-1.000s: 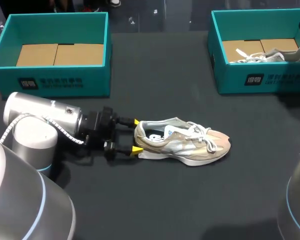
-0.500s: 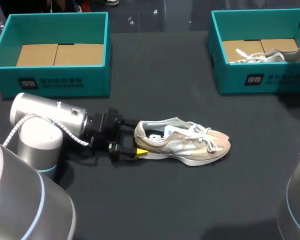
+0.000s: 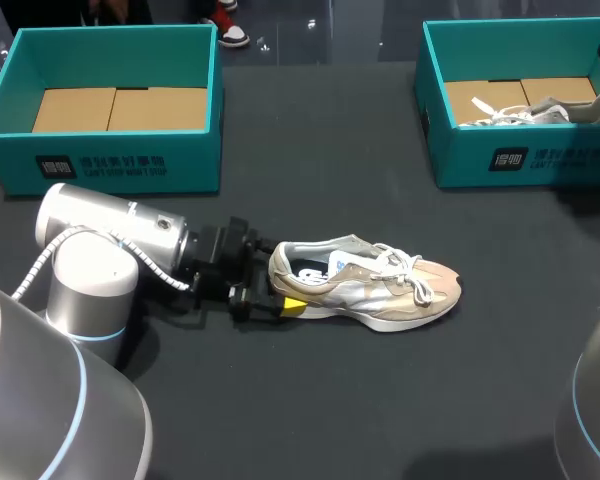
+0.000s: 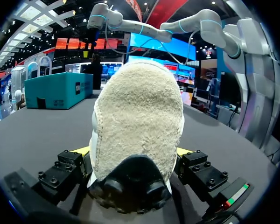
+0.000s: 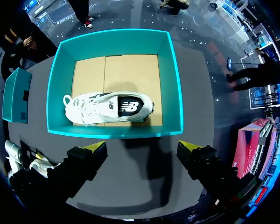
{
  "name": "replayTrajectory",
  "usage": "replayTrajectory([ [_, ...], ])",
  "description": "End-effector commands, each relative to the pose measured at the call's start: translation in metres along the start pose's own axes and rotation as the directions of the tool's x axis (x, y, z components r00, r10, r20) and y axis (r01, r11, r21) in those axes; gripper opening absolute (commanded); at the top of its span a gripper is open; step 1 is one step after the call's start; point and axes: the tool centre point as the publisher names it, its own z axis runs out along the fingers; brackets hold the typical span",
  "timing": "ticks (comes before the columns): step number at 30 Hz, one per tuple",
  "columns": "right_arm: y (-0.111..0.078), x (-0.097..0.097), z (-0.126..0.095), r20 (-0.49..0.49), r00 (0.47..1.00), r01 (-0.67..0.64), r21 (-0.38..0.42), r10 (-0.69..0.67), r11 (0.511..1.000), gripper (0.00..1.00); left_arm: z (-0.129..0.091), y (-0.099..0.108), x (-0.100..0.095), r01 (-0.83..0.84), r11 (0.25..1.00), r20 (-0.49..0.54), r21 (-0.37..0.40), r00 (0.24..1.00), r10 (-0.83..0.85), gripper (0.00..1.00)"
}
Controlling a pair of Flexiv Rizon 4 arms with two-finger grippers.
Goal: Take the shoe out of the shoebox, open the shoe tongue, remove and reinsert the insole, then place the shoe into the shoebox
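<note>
- beige shoe (image 3: 370, 283) upright on its sole, heel end at the left gripper (image 4: 134, 154), toe pointing away
- white shoe (image 5: 107, 108) upright on its sole inside a teal shoebox (image 5: 113, 133) beneath the right gripper (image 5: 142, 147)
- second teal shoebox (image 3: 120, 160) apart from the left gripper

Left shoebox (image 3: 180, 165): white square logo plus two rows of white characters on front wall, too small to read. Right shoebox (image 3: 460, 165): same logo and rows on front wall, also unreadable. White shoe (image 5: 107, 108) inside the right shoebox, right wrist view: white letter mark on dark insole heel. Beige shoe (image 3: 370, 290) on the bench: white and blue print on insole, illegible.
</note>
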Motion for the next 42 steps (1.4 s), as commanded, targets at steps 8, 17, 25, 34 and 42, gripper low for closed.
replayTrajectory([
  [8,-0.0012,0.0,-0.0003,0.001,1.0,-0.001,-0.002,0.001,1.0,1.0,0.0089,-0.002,-0.0004,-0.011,1.0,-0.009,0.018,1.0,0.011,0.0],
  [17,-0.0012,0.0,-0.0003,0.001,1.0,-0.001,-0.002,0.001,1.0,1.0,0.0085,-0.0012,0.0005,-0.011,1.0,-0.009,0.023,1.0,0.011,0.0],
  [25,-0.0012,0.0,-0.0003,0.001,1.0,-0.001,-0.002,0.001,1.0,1.0,0.0085,-0.0012,0.0005,-0.011,1.0,-0.009,0.023,1.0,0.011,0.0],
  [34,-0.0012,0.0,-0.0003,0.001,1.0,-0.001,-0.002,0.001,1.0,1.0,0.0085,-0.0012,0.0005,-0.011,1.0,-0.009,0.023,1.0,0.011,0.0],
  [42,-0.0012,0.0,-0.0003,0.001,1.0,-0.001,-0.002,0.001,1.0,1.0,0.0085,-0.0012,0.0005,-0.011,1.0,-0.009,0.023,1.0,0.011,0.0],
])
